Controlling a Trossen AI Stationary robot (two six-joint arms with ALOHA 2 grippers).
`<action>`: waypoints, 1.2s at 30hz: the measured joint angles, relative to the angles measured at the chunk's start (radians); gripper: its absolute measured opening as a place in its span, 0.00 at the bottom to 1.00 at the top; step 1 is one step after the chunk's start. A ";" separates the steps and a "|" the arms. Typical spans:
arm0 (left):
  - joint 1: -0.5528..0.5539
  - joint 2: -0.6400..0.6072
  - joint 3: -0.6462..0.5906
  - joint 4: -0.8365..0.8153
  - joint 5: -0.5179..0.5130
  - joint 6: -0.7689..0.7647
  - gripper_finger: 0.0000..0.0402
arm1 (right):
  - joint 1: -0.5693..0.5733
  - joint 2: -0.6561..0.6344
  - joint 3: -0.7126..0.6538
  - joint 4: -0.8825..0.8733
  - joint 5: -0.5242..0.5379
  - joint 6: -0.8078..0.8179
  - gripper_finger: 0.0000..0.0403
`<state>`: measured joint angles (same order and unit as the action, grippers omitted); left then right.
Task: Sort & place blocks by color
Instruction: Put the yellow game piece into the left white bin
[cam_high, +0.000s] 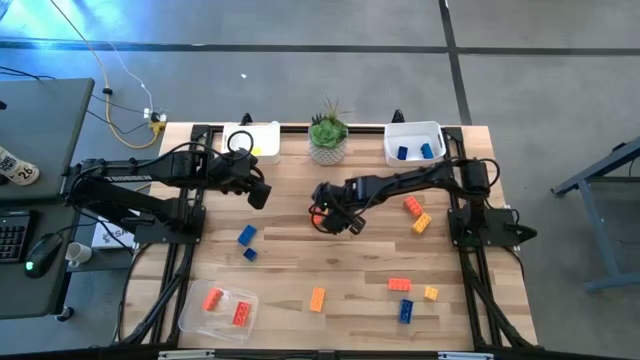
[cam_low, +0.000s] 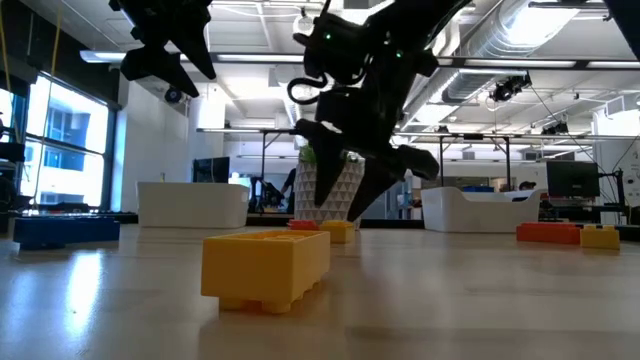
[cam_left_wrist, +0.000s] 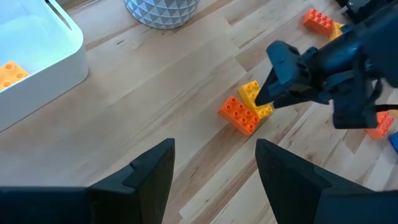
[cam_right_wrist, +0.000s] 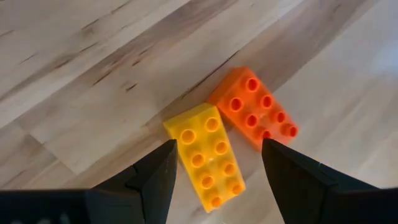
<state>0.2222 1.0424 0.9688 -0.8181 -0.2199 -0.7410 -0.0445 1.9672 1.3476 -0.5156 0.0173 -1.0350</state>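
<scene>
1. My right gripper (cam_right_wrist: 214, 171) hung just in front of the potted plant (cam_high: 328, 139), near the table's middle, its fingers spread and empty, straddling a yellow brick (cam_right_wrist: 208, 155).
2. That yellow brick lay flat on the wood, touching a red-orange brick (cam_right_wrist: 255, 107) at one corner; I had not yet pinched either one.
3. My left gripper (cam_left_wrist: 214, 171) waited to the plant's left, beside the white tray (cam_high: 262, 138) there, fingers also spread, holding nothing.
4. Done so far, as I judged it: that tray left of the plant held at least one yellow brick (cam_left_wrist: 10, 73); the white bin (cam_high: 437, 133) right of the plant held two blue bricks (cam_high: 402, 153); the clear tray (cam_high: 247, 303) far in front of the plant, toward the left, held two red-orange bricks (cam_high: 213, 298).
5. Left to do: the pair under my right claw, two blue bricks (cam_high: 246, 236) in front-left of the plant, an orange and a yellow brick (cam_high: 412, 206) to its front-right, and a scatter of four or five more bricks (cam_high: 400, 285) well in front of it.
6. I reckoned the job well under halfway, with more bricks loose on the table (cam_high: 300, 250) than sorted.
</scene>
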 joint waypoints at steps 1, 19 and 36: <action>0.000 0.000 0.000 0.000 0.000 0.000 0.53 | -0.001 0.005 0.000 0.000 -0.002 0.003 0.55; -0.002 0.000 0.000 -0.001 0.004 0.000 0.53 | -0.073 0.076 0.004 -0.006 -0.047 0.031 0.55; -0.002 0.000 0.000 -0.001 0.000 0.019 0.53 | -0.070 0.080 0.003 -0.038 -0.034 0.215 0.27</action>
<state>0.2207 1.0424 0.9688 -0.8192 -0.2203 -0.7223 -0.1149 2.0471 1.3510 -0.5537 -0.0166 -0.8198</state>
